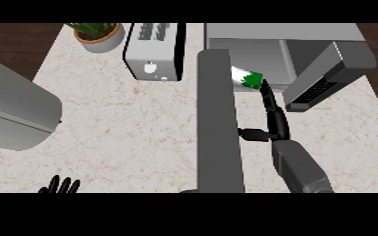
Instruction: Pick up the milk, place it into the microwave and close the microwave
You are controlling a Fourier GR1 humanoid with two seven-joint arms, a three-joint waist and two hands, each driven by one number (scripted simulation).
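The milk carton (248,78), white with a green end, lies tilted at the front of the microwave (295,32) opening, at the upper right. A long grey panel (220,125), which looks like the microwave's open door seen edge-on, runs down the middle and hides the carton's left side. My right hand (275,117) reaches up from the lower right with straight fingers, and their tips touch the carton's green end. Its thumb sticks out to the left. My left hand (62,186) rests open at the bottom left edge, with only the fingers showing.
A silver toaster (153,50) stands at the back centre, with a potted plant (98,35) to its left. A large grey rounded object (22,111) sits at the left edge. A dark slanted block with a keypad (325,82) juts out to the right of the microwave's opening.
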